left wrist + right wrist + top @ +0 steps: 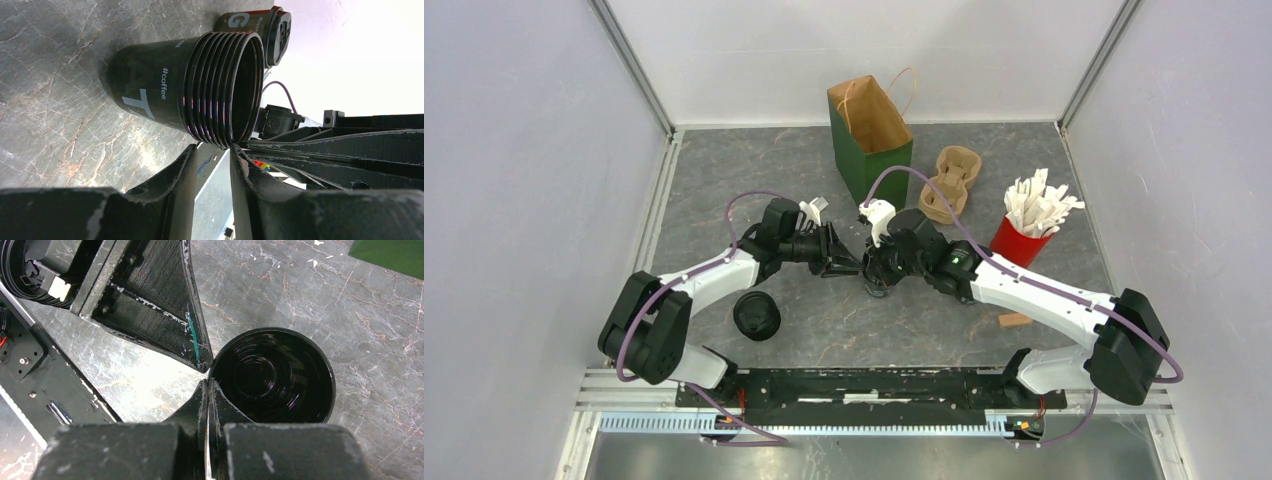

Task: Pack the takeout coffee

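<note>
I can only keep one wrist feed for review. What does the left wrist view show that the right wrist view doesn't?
Only the left wrist view: the stack of black cups from the side, its nested rims and #coffee print, with the fingertips of the left gripper at the rims. Only the right wrist view: the top cup's inside bottom, a corner of the green bag. Both: the stack, the right gripper at its rim, the grey marbled table, a left-gripper finger.
</note>
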`<action>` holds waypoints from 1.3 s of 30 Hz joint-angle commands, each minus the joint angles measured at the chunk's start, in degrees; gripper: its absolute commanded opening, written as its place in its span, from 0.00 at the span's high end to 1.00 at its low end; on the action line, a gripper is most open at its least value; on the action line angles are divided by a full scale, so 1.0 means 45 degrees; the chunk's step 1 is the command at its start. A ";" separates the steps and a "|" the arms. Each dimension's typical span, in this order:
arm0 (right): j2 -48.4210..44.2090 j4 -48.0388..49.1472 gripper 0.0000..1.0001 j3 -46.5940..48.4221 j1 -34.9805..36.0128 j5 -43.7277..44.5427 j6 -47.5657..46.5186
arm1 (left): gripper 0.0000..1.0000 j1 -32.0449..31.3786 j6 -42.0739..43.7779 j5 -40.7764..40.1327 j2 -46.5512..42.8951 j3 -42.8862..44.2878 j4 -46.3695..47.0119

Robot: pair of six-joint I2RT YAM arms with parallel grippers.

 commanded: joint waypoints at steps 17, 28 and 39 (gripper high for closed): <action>-0.0069 0.0532 1.00 0.0174 0.0105 -0.0030 0.0175 | 0.63 -0.0048 -0.0044 -0.0026 0.0041 0.0040 0.0115; -0.0180 0.0930 1.00 0.0106 0.0164 -0.0121 0.0253 | 0.64 -0.0065 0.0054 -0.0170 0.0226 -0.0021 0.0115; -0.0358 0.1213 1.00 -0.0062 0.0200 -0.0091 0.0258 | 0.63 -0.0173 0.0109 -0.0226 0.0403 0.0036 0.0115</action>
